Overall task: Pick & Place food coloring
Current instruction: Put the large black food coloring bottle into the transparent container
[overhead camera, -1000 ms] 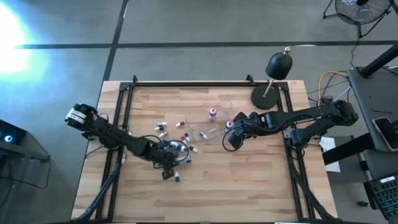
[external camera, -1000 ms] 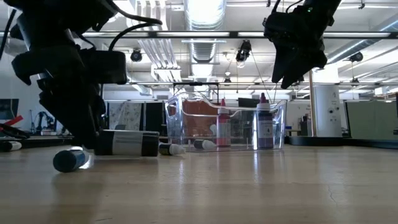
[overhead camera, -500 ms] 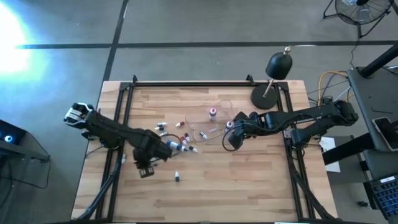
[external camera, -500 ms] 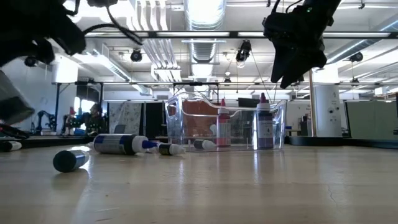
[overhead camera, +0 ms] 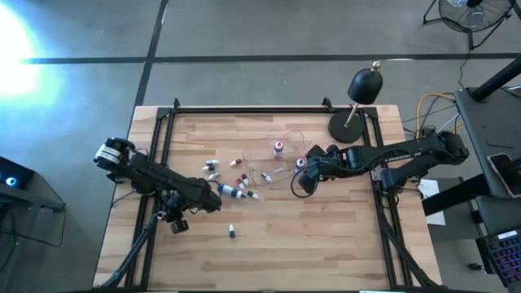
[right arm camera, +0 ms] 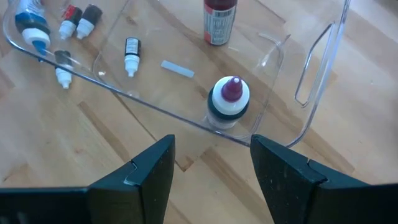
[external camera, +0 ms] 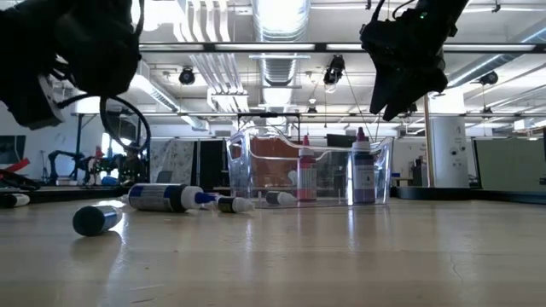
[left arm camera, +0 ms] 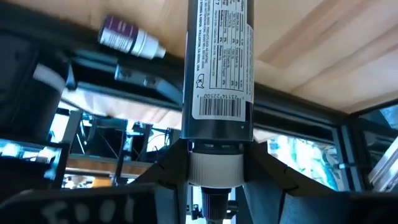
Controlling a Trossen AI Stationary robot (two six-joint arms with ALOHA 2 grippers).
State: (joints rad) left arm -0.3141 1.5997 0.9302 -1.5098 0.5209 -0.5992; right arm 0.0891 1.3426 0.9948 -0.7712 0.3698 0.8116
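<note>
Several small food coloring bottles (overhead camera: 232,191) lie on their sides on the wood left of the clear tray (overhead camera: 286,138). One lies alone nearer the near edge (overhead camera: 232,232). Two bottles stand upright in the tray (right arm camera: 229,99) (right arm camera: 219,18), and a tiny one lies in it (right arm camera: 130,56). My left gripper (overhead camera: 175,221) is raised over the table's left part and is shut on a dark labelled bottle (left arm camera: 217,68). My right gripper (right arm camera: 211,180) hangs open just outside the tray's near wall, touching nothing; it also shows high up in the low view (external camera: 401,77). My left gripper pinches the dark bottle at its white neck end (left arm camera: 214,169), one finger (left arm camera: 171,171) on either side of it. The bottle's body points straight away from the fingers, in line with them. In the low view the gripper (external camera: 51,77) is well above the wood, so the bottle is lifted clear.
A black dome-headed lamp (overhead camera: 365,85) stands on a round base (overhead camera: 346,128) at the far right corner. Black frame rails (overhead camera: 163,138) run along the table's left, right and far edges. Bare wood lies toward the near edge (overhead camera: 309,244).
My left gripper was down among the lying bottles. It has risen and moved toward the table's left edge, taking the dark labelled bottle up off the wood. A blue-tipped bottle that lay behind it now shows.
</note>
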